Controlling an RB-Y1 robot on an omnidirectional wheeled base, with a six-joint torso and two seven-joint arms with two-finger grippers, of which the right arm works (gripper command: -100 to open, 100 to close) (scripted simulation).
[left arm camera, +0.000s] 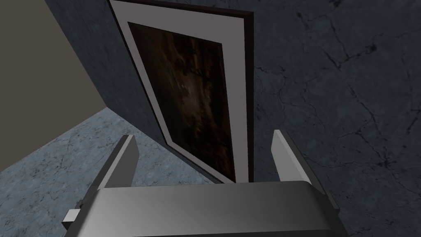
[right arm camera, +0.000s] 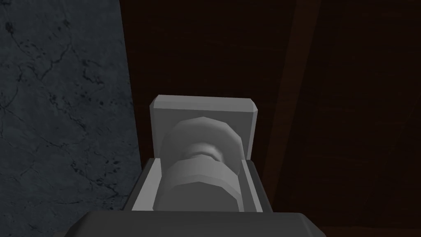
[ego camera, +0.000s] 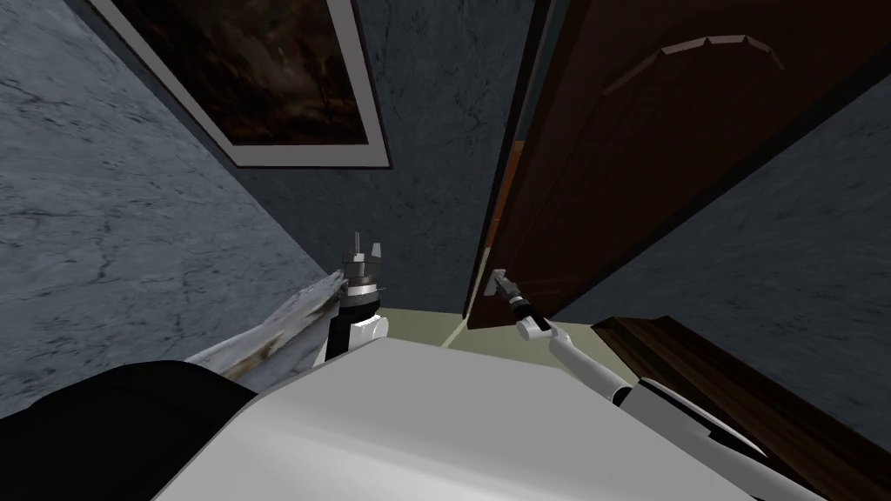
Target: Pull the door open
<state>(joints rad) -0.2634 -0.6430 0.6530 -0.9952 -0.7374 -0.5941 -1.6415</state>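
Right gripper (right arm camera: 199, 161) is pinching the knob (right arm camera: 197, 173): both fingers (right arm camera: 144, 181) are lying flat against its sides, and the rounded grey knob is filling the gap between them. In the head view the right arm is reaching forward and the right gripper (ego camera: 502, 283) is sitting near the free side edge of the door leaf.

Straight ahead of the fingertips, a square grey backplate (right arm camera: 203, 108) is carrying the knob's neck. The plate is sitting on the dark brown door (right arm camera: 349, 103), close to the door's edge.

To the robot's left of the gripper, the door's edge is meeting a grey-blue veined wall (right arm camera: 61, 107). In the head view a thin, lighter brown strip (ego camera: 494, 228) is running along that edge above the gripper. I cannot tell how far the leaf is standing off its frame.

Above the gripper, the door (ego camera: 626, 165) is showing an arched moulding (ego camera: 705, 45). Below the gripper, pale olive floor (ego camera: 418, 322) is showing. To its right, a dark wooden strip (ego camera: 740, 391) is running along the wall.

Left gripper (ego camera: 366, 248) is pointing up, well apart from the door, on the robot's left of the right gripper. In its wrist view the left gripper (left arm camera: 203, 140) is standing with fingers spread and nothing between them.
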